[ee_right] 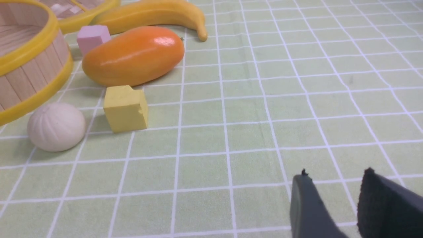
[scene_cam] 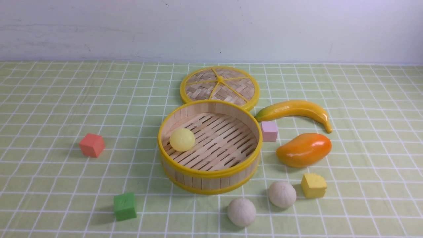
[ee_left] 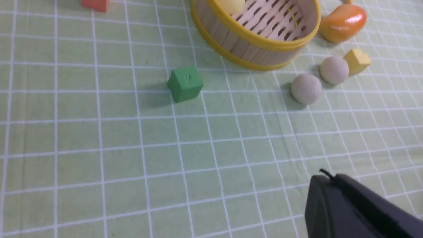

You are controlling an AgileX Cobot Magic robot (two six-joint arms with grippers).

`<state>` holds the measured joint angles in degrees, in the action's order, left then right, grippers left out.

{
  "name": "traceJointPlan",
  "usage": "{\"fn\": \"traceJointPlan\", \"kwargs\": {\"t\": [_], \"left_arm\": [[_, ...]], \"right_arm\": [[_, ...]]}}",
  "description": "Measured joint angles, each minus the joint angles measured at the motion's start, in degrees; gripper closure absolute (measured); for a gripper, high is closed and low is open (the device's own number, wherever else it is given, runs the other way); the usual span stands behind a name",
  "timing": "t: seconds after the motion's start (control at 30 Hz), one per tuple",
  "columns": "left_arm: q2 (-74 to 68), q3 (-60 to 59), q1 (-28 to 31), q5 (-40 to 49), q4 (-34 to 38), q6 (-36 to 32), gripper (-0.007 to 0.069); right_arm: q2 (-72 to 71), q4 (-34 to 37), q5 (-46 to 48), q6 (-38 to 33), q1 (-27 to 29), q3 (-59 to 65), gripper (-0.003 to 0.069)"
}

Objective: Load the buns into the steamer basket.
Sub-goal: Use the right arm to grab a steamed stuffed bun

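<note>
Yellow bun point(scene_cam: 182, 139) rests in the basket point(scene_cam: 211, 173); two white buns point(scene_cam: 282, 194) wait outside its wall, nearer the right gripper point(ee_right: 336, 172), slightly parted and empty; left gripper point(ee_left: 325, 177) apparently closed, empty.

Left pincer point(ee_left: 331, 178) tips together, right pincer point(ee_right: 336, 173) tips slightly parted

The left gripper point(ee_left: 330, 181) is matte charcoal with a rounded tip. A darker, faintly purplish piece lies behind a straight seam, and a thin black wisp curls off its tip. The right gripper point(ee_right: 336, 173) has two tapered fingers point(ee_right: 307, 205), one grey and one near-black, each ending in a tiny pointed nub.
</note>
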<state>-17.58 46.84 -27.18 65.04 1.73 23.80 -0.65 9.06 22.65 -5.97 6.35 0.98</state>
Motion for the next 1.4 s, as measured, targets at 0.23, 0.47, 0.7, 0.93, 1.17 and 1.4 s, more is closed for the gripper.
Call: {"fn": "traceJointPlan", "kwargs": {"t": [0.23, 0.47, 0.7, 0.93, 1.17, 1.4], "left_arm": [[0.45, 0.0, 0.0, -1.49, 0.26, 1.2, 0.0638], [0.45, 0.0, 0.0, -1.77, -0.04, 1.38, 0.0638], [0.64, -4.7, 0.53, -17.06, -6.27, 0.77, 0.0638], [4.2, -23.21, 12.25, -47.39, -6.41, -2.79, 0.0638], [16.46, -44.19, 25.7, -59.45, 1.56, -10.71, 0.0638], [18.16, -48.6, 27.43, -44.65, 4.34, -11.34, 0.0638]], "right_arm": [[0.0, 0.0, 0.0, 0.0, 0.0, 0.0, 0.042], [0.0, 0.0, 0.0, 0.0, 0.0, 0.0, 0.042], [0.0, 0.0, 0.0, 0.0, 0.0, 0.0, 0.042], [0.0, 0.0, 0.0, 0.0, 0.0, 0.0, 0.042], [0.0, 0.0, 0.0, 0.0, 0.0, 0.0, 0.042], [0.0, 0.0, 0.0, 0.0, 0.0, 0.0, 0.042]]}}
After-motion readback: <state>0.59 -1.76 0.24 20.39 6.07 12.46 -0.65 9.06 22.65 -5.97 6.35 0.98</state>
